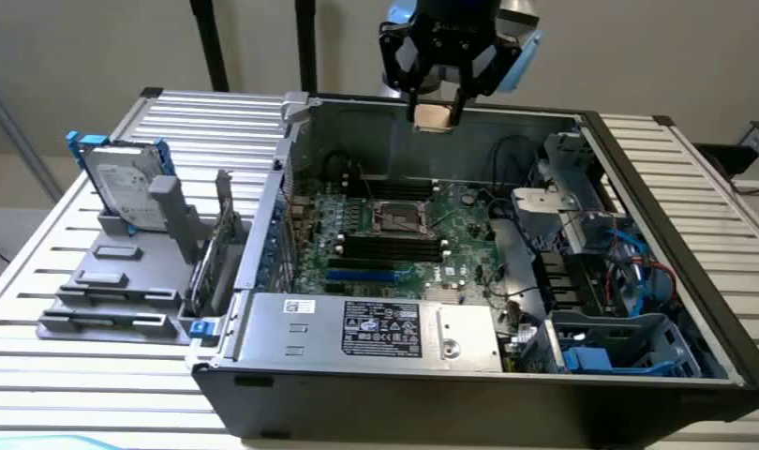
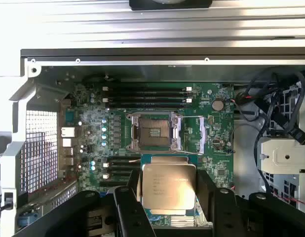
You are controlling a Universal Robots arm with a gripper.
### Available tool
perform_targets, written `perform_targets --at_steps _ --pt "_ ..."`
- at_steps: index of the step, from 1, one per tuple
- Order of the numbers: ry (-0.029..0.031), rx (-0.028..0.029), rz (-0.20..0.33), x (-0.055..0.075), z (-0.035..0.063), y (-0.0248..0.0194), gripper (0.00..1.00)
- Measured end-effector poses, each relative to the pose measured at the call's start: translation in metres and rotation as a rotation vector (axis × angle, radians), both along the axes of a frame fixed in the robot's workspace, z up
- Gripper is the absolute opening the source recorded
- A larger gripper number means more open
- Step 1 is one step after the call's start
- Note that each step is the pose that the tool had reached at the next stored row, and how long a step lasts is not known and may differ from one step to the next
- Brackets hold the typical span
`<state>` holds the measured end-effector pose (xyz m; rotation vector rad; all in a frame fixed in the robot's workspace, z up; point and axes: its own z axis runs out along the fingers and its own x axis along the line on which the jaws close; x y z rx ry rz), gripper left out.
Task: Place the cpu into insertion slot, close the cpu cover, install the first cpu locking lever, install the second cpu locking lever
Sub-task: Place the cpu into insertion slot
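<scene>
Worktop (image 1: 686, 178) of silver slats, pale wall (image 1: 92, 47), one opened case (image 1: 480, 398), one cpu (image 2: 168, 185) pinched by pincer (image 1: 435, 103), one insertion slot (image 2: 153, 132)

The exterior camera stands raised beyond the power-supply side of the open computer case (image 1: 393, 394), tilted down, far enough back to take in the whole case and the slatted surface (image 1: 105, 384) around it. The wrist camera rides on the arm, much closer, facing down past the tool (image 2: 170, 197) and the cpu (image 2: 168, 187) into the case. Both share the motherboard (image 1: 461, 220) and its insertion slot (image 1: 401, 217).
</scene>
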<state>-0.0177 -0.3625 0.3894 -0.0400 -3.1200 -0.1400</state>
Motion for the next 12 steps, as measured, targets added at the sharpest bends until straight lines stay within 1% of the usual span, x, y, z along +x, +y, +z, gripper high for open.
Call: perform_targets --at_steps 12 --pt "0.0000 0.0000 0.000 0.0000 0.0000 0.0000 0.55"
